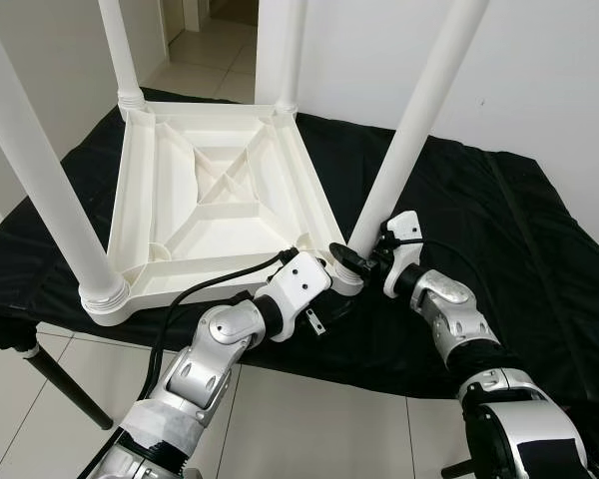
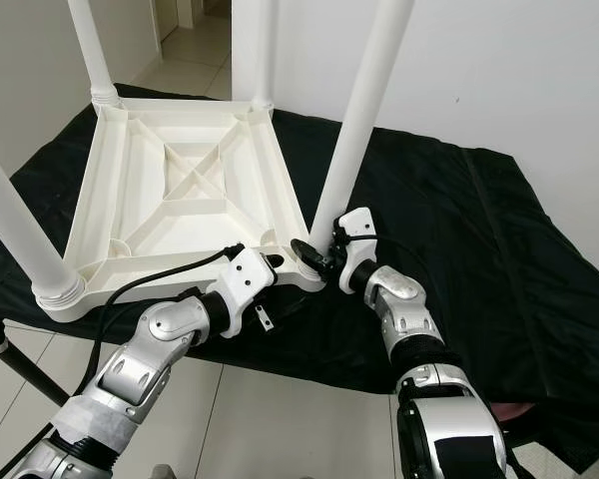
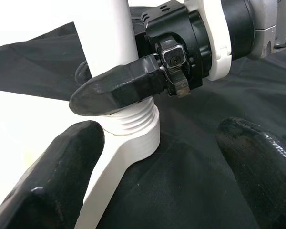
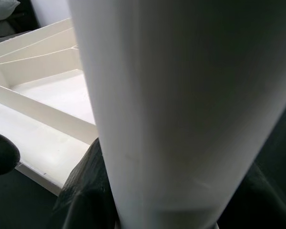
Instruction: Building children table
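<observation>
At the tabletop's near corner, right hand gripped the leg base to screw it in; left hand sat open alongside, bracing.

The table top and legs look like smooth, slightly glossy white plastic; the black cloth beneath is matt and wrinkled.

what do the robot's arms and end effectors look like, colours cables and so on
Both arms are silver metal with rounded, segmented joints. The left arm has a white boxy wrist housing, a black cable running along it, and pale fabric wrap near its upper part. The right arm carries a white wrist module with a thin black cable. Each end effector has thick, blunt, glossy black fingers.
</observation>
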You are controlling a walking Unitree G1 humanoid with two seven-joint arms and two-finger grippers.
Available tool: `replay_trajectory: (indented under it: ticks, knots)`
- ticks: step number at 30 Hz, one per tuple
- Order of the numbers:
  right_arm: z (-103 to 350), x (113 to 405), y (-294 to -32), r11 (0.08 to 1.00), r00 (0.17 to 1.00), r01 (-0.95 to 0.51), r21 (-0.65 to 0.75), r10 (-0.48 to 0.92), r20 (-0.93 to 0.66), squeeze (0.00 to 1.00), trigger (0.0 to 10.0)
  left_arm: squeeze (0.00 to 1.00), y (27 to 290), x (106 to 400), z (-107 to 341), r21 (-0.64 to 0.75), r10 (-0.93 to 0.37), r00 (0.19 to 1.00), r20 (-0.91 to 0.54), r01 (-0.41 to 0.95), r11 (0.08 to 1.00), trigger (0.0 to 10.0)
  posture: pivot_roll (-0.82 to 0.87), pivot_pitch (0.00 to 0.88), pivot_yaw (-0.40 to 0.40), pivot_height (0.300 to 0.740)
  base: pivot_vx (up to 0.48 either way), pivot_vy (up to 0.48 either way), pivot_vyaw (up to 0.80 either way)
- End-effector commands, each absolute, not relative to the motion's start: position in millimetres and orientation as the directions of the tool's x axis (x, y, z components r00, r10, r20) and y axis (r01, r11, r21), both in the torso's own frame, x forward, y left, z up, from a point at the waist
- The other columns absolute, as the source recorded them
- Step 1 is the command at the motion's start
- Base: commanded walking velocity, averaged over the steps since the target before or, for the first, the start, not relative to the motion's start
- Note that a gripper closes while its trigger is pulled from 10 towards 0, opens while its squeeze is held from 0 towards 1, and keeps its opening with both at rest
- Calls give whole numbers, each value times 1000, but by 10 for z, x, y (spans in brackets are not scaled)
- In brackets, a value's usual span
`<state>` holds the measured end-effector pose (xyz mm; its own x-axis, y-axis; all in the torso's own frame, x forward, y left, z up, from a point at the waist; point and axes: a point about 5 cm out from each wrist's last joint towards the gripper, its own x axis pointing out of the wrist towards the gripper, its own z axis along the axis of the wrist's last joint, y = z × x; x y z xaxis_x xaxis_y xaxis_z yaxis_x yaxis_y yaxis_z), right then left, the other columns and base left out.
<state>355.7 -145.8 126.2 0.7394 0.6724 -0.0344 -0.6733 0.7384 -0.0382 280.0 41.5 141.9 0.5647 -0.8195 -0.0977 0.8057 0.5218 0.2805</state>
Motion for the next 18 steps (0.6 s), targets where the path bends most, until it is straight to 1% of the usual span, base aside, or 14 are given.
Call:
replay_trajectory:
  ticks: [1,5,6,9,10,11,13,17,18]
  knots:
    - [1171,3536,-1472,728,727,-685,-13,683,-77,0,0,0,396,2798,1442,284,-815,574,-84,797,532,10000,7,0,-73,740,0,0,0]
    - [1111,3518,-1517,755,752,-656,0,654,-81,0,0,0,396,2806,1445,284,-815,573,-84,798,532,10000,2,0,-71,740,0,0,0]
    - [1094,3509,-1520,763,761,-646,7,644,-80,0,10000,0,394,2805,1447,283,-816,572,-82,799,531,10000,-2,0,-69,740,0,0,0]
    - [1076,3505,-1522,774,772,-633,7,631,-78,0,10000,0,394,2807,1448,282,-817,571,-81,799,531,10000,-2,0,-69,740,0,0,0]
    - [1078,3512,-1527,802,800,-597,2,596,-73,0,10000,0,395,2814,1449,279,-815,573,-80,798,534,10000,-6,0,-70,740,0,0,0]
    - [1078,3512,-1527,802,800,-597,2,596,-73,0,10000,0,395,2814,1449,279,-815,573,-80,798,534,10000,-6,0,-70,740,0,0,0]
    - [1092,3522,-1516,835,834,-550,-14,548,-56,0,10000,0,398,2823,1447,276,-813,577,-77,796,539,10000,-9,0,-71,740,0,0,0]
    - [1099,3522,-1507,842,842,-539,-19,538,-47,0,10000,0,400,2826,1445,275,-812,578,-77,796,540,10000,-9,0,-71,740,0,0,0]
    - [1105,3524,-1488,856,856,-516,-15,515,-39,0,10000,0,402,2828,1440,274,-812,579,-77,795,541,10000,-9,0,-70,740,0,0,0]
